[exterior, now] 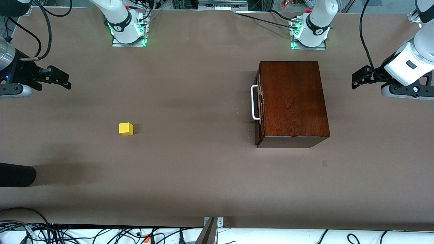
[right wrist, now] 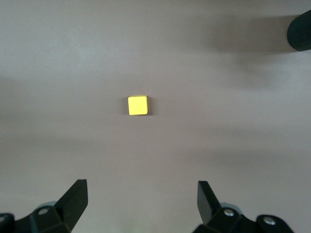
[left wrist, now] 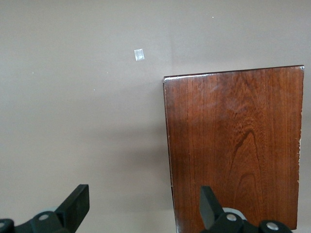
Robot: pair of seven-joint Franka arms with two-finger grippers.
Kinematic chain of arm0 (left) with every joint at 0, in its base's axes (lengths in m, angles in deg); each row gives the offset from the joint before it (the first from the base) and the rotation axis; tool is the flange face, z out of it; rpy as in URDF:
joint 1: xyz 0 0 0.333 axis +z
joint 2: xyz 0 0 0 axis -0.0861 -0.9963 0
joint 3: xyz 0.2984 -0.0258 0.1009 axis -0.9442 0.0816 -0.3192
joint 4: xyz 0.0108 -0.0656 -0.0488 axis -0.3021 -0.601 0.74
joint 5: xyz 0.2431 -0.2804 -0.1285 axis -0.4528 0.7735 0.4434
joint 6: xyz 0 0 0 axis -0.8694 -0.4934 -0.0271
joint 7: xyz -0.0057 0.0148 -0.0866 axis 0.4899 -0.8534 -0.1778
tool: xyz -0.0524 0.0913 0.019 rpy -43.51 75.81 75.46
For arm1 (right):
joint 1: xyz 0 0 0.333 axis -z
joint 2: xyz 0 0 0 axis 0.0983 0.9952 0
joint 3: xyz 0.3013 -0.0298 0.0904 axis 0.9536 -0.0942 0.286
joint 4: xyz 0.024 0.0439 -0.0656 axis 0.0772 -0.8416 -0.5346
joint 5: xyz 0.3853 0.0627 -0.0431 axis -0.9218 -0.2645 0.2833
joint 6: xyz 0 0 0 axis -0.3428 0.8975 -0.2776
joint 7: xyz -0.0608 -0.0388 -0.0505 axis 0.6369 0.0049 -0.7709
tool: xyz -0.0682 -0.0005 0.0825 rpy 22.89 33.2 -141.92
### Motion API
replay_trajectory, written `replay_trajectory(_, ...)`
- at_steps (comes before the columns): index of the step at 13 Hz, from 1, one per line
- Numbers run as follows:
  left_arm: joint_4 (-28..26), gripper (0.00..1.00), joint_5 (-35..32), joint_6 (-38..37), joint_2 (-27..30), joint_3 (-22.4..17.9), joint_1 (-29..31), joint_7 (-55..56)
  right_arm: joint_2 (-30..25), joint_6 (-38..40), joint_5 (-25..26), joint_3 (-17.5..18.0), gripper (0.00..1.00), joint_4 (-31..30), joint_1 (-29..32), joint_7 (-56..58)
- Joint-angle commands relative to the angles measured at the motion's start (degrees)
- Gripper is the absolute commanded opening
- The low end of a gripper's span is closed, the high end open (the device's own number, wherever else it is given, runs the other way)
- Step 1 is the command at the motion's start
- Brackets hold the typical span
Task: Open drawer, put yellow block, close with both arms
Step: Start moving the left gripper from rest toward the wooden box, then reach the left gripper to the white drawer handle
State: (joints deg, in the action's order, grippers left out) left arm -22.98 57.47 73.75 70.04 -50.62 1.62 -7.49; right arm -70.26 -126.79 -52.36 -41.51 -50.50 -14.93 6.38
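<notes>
The mahogany box (exterior: 291, 101) stands toward the left arm's end of the table. Its drawer is shut, and the dark front with the white U-shaped handle (exterior: 255, 102) faces the right arm's end. The yellow block (exterior: 125, 129) lies on the table toward the right arm's end, apart from the box. My left gripper (exterior: 356, 79) is open and empty, up in the air past the box's end. The left wrist view shows its fingers wide apart (left wrist: 143, 194), only one of them over the box top (left wrist: 233, 145). My right gripper (exterior: 62, 79) is open and empty; the right wrist view (right wrist: 141, 191) shows the block (right wrist: 137, 105).
A black rounded object (exterior: 17, 174) juts in at the right arm's end, nearer the front camera than the block, and shows in the right wrist view (right wrist: 299, 31). A small pale tape square (exterior: 324, 163) lies nearer the camera than the box. Cables run along the near table edge.
</notes>
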Motion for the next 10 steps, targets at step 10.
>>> replay_trajectory(10,9.0,1.00,0.2,-0.3,-14.3,5.8,-14.2,12.5,0.9,0.8,-2.6,0.2,1.00,1.8,1.8,2.3)
